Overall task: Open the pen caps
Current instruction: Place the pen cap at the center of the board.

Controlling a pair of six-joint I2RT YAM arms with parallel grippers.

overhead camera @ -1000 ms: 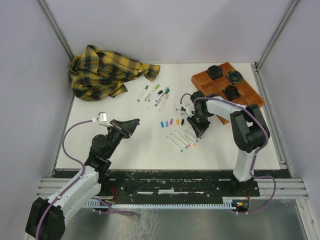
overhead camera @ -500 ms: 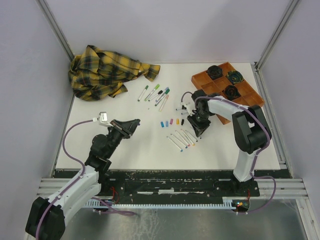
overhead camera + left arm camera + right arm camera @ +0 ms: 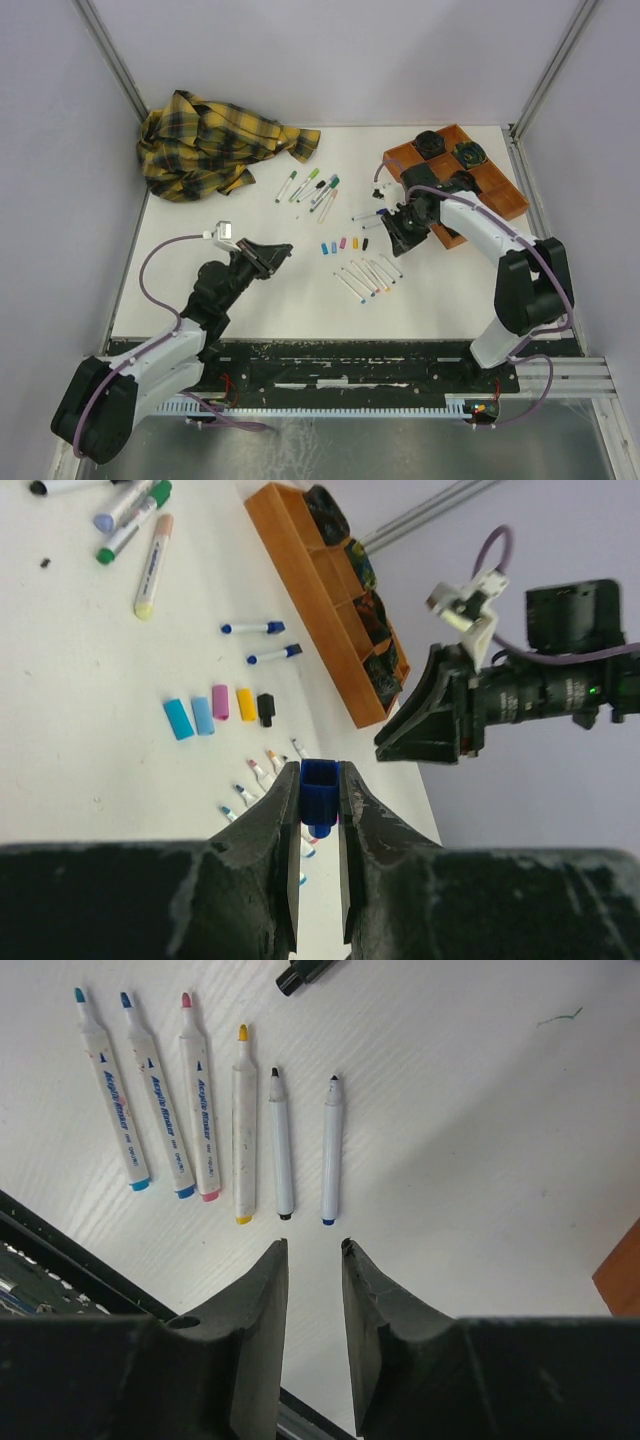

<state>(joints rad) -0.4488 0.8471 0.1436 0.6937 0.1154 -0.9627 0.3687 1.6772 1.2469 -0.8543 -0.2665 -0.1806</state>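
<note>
Our right pincer [image 3: 311,1250] has moved away from the near edge of the worktop [image 3: 290,295], closer to the orange tray [image 3: 503,195]. Its fingers have spread a bit more too. Now they stand a little apart with nothing between them. Our left pincer [image 3: 320,775] has slid a little to the right.

We see the left pincer up in the air over the left half of the worktop, pinching one dark blue cap [image 3: 320,800] between its fingertips. Five more pen caps [image 3: 221,701] lie in a short row near the middle of the worktop: two blue, one pink, one yellow and one black. Between that row and the near edge lie six bare pens [image 3: 243,1130], side by side, with their tips showing. Two thin pens [image 3: 250,628] with dark caps on lie between the row of caps and the tray. More capped pens [image 3: 312,188] lie in a bunch toward the far edge, beside the checked shirt [image 3: 215,140] in the far left corner. The tray sits in the far right corner.
</note>
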